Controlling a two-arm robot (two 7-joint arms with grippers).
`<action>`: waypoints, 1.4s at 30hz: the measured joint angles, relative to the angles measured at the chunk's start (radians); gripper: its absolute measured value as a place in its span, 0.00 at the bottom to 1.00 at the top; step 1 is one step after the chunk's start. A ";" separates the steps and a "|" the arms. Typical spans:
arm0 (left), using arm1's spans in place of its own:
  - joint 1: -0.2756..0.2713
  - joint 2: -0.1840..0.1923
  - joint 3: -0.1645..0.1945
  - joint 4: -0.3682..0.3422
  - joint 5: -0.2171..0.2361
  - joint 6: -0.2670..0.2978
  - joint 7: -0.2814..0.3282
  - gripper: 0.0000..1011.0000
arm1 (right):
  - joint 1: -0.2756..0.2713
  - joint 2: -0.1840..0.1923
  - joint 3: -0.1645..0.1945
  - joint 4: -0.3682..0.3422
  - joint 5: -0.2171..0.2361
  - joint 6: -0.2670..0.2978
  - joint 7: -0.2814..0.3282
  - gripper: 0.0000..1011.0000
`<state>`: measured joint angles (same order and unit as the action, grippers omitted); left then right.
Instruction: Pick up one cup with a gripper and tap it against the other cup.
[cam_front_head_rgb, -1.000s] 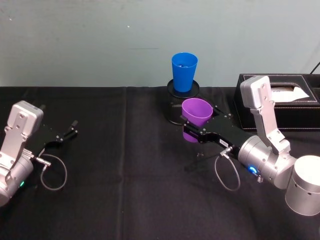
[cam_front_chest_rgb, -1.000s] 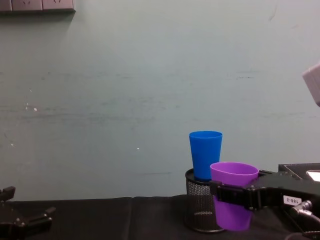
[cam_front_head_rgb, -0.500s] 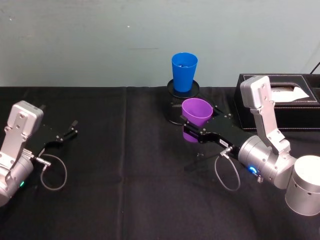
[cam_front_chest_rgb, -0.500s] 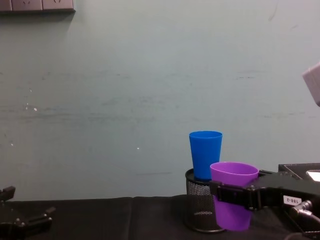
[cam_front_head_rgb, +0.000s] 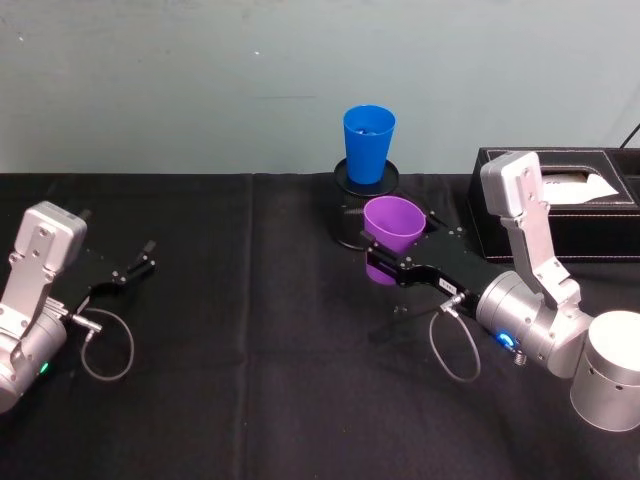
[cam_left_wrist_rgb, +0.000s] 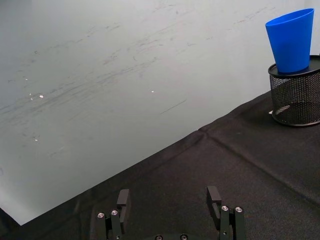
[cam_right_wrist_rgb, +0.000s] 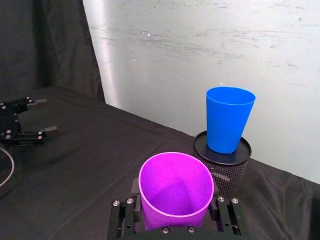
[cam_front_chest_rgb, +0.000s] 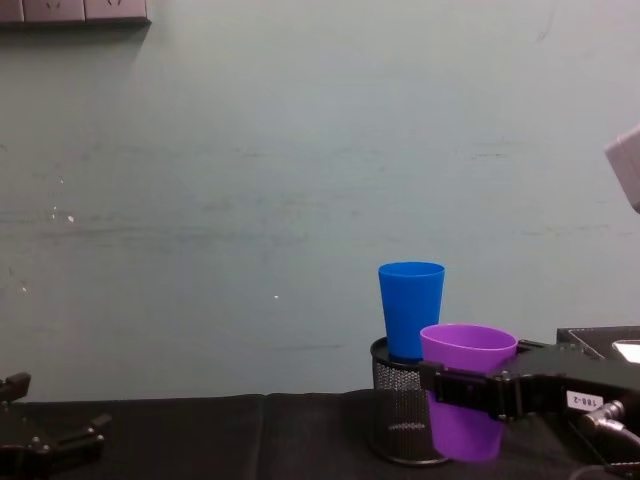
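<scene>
forward reaches the right arm (cam_front_head_rgb: 522, 322), jaws clamping purple cup (cam_front_head_rgb: 392, 226) near blue cup (cam_front_head_rgb: 368, 145).

Upright purple cup (cam_front_head_rgb: 392, 232) clamped in the right gripper (cam_front_head_rgb: 402, 246), apparently just short of the blue cup (cam_front_head_rgb: 368, 143), which stands upright on the mesh holder (cam_front_head_rgb: 348, 218) near the tabletop's (cam_front_head_rgb: 250, 340) far edge.

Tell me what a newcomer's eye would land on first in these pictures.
The bright purple cup stands out first. It is upright, right of the table's centre, and clamped in the right gripper. Just behind it, the blue cup stands raised on a black mesh holder near the wall. At the far left, the left gripper rests open, holding nothing.
</scene>
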<state>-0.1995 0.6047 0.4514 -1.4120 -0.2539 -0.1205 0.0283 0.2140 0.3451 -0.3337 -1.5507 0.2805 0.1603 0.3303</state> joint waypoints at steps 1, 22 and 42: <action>0.000 0.000 0.000 0.000 0.000 0.000 0.000 0.99 | 0.000 0.000 0.000 0.000 0.000 0.000 0.000 0.73; 0.000 0.000 0.000 0.000 0.000 0.000 0.000 0.99 | 0.000 0.000 0.000 0.000 0.000 0.000 0.000 0.74; 0.000 0.000 0.000 0.000 0.000 0.000 0.000 0.99 | 0.000 0.000 0.000 0.000 0.000 0.000 0.000 0.74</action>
<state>-0.1996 0.6047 0.4514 -1.4120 -0.2540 -0.1205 0.0283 0.2140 0.3451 -0.3337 -1.5507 0.2805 0.1603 0.3303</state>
